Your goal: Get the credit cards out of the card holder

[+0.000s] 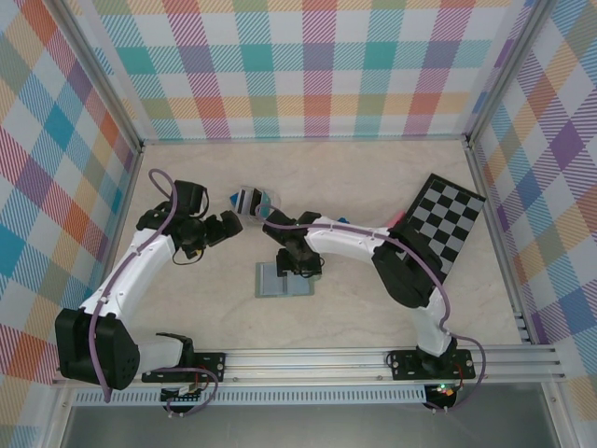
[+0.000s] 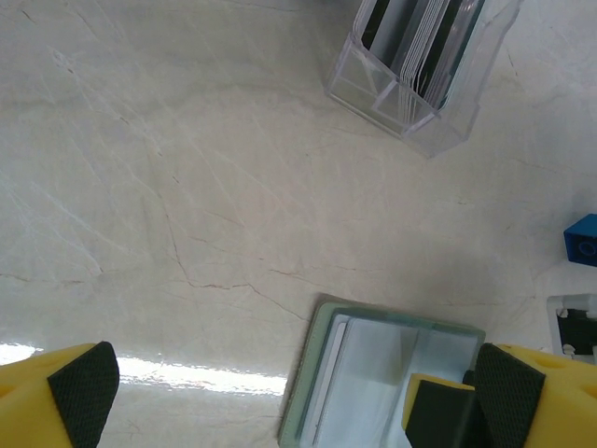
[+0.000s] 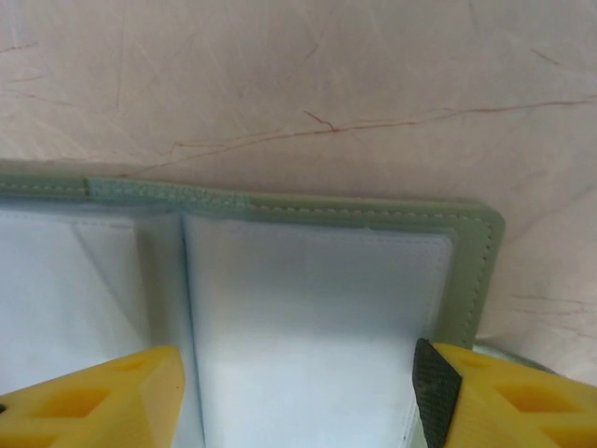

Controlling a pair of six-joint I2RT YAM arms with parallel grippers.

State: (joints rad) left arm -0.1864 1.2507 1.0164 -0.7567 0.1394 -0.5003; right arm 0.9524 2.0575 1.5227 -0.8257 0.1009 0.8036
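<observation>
Open grey-green card holder [image 1: 270, 280], pale-blue panels up

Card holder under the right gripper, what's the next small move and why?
Probably lower the right gripper and pinch at the pocket: its open jaws straddle the pale inner panel of the card holder, which lies spread flat, with nothing gripped yet.

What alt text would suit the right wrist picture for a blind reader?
An open grey-green card holder with pale inner panels lies on a light table; the right tool holds its yellow fingers apart over one panel.
</observation>
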